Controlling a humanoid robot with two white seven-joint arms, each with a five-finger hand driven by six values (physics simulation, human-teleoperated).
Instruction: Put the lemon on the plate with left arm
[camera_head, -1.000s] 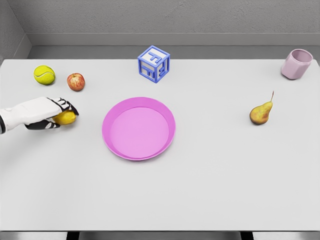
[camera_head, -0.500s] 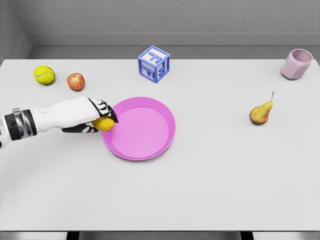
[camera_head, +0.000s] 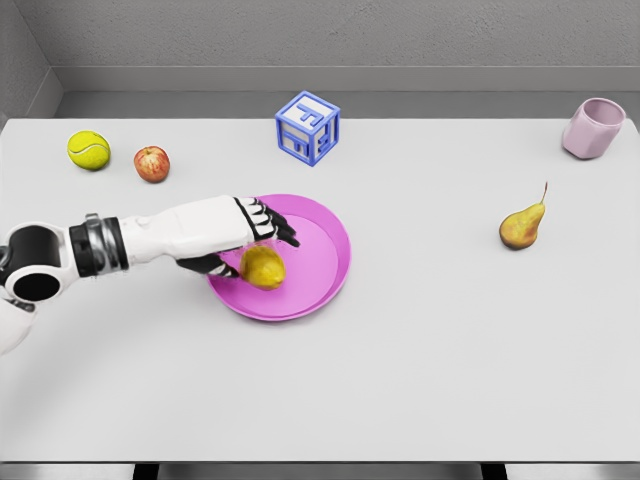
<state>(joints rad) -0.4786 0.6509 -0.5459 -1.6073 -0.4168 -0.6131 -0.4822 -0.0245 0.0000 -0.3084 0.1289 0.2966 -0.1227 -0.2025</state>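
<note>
Lemon (camera_head: 262, 267) is sitting inside the pink plate (camera_head: 330, 285), low on its left half, and our left hand (camera_head: 243, 225) is hovering just above and behind it. We are reading the fingers (camera_head: 278, 230) as stretched out over the plate's middle rather than wrapped round the fruit; the lemon looks slightly blurred and sits below the palm, so we are judging it released or just being let go, though whether a thumb is touching it underneath we cannot tell. We are therefore treating the placing step as nearly finished. Next we are expecting to lift the hand clear, rising first so the fingers are not nudging the lemon or the plate's rim, then drawing back toward the plate's left.

Beyond the plate, a blue letter cube (camera_head: 308, 127) is standing behind it, an apple (camera_head: 152, 163) and a tennis ball (camera_head: 88, 150) are lying to its upper left, a pear (camera_head: 523, 226) to its right, and a mauve cup (camera_head: 593, 127) far to its upper right, all on the white worktop (camera_head: 400, 380).
</note>
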